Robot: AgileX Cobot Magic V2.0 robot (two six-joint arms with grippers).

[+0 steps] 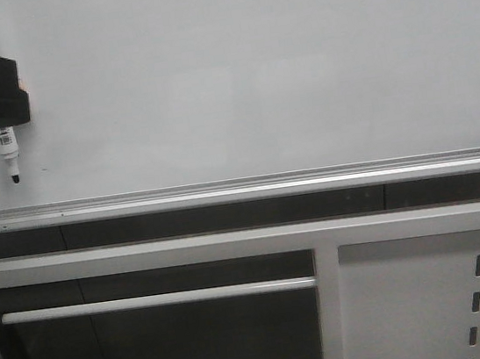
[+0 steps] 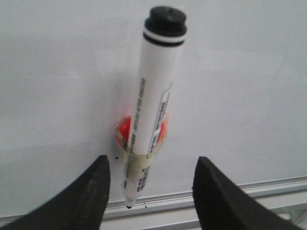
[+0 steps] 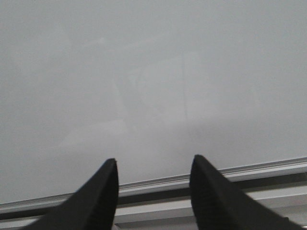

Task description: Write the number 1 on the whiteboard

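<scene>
Black, ribbed fingers of the left gripper (image 2: 149,191) stand spread apart on either side of a white marker pen (image 2: 152,110), without touching it; the pen hangs tip-down against the whiteboard (image 2: 249,96) on an orange-red clip (image 2: 123,130) wrapped with clear tape. Its black tip sits just above the board's silver bottom frame (image 1: 241,184), near the board's left edge in the front view. A few tiny black specks lie by the tip, but no number 1 shows on the board. Right gripper (image 3: 153,191) also hangs open, facing bare board.
</scene>
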